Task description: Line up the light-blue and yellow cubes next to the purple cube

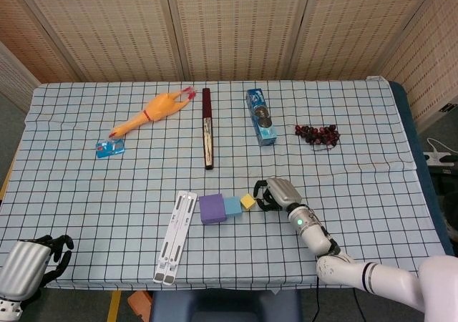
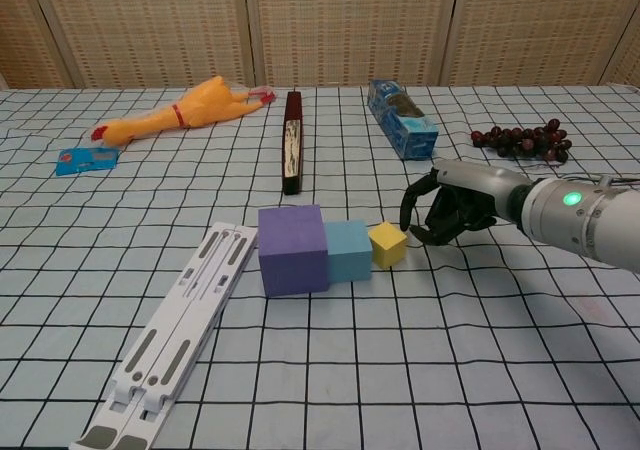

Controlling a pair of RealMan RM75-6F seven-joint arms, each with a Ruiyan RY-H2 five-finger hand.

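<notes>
Three matte, foam-like blocks are set in a row at lower centre of the chest view: the purple cube, the light-blue cube touching it, and the smaller yellow cube just beside. The right hand is held just right of the yellow cube, fingers curled, nothing gripped. The left hand is seen at lower left, fingers curled.

Right robot hand empty, curled above the table; left robot hand curled off-table.
</notes>
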